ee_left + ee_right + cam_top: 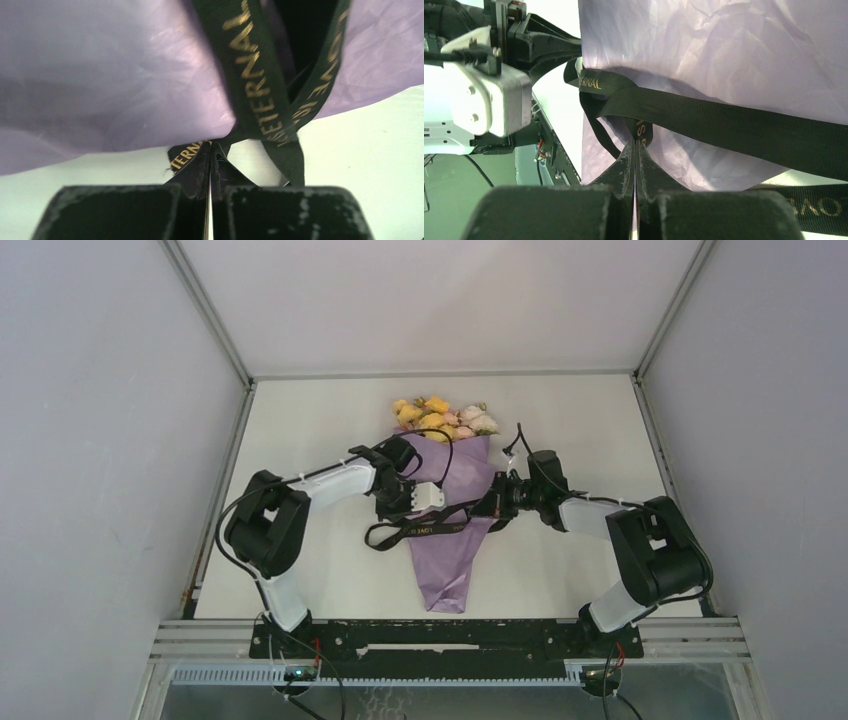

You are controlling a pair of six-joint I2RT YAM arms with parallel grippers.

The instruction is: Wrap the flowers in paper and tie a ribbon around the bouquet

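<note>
bouquet [448, 560], a crinkly lilac-purple paper cone with yellow, pink and white blooms [440, 418] at its wide upper end, lies mid-frame in the overhead view. left gripper [210, 152], jaws pressed together, pinches a narrow black gold-lettered fabric ribbon [255, 85] at the cone's left side; right gripper [636, 145], also pressed together, pinches the same ribbon at its right side.
</note>
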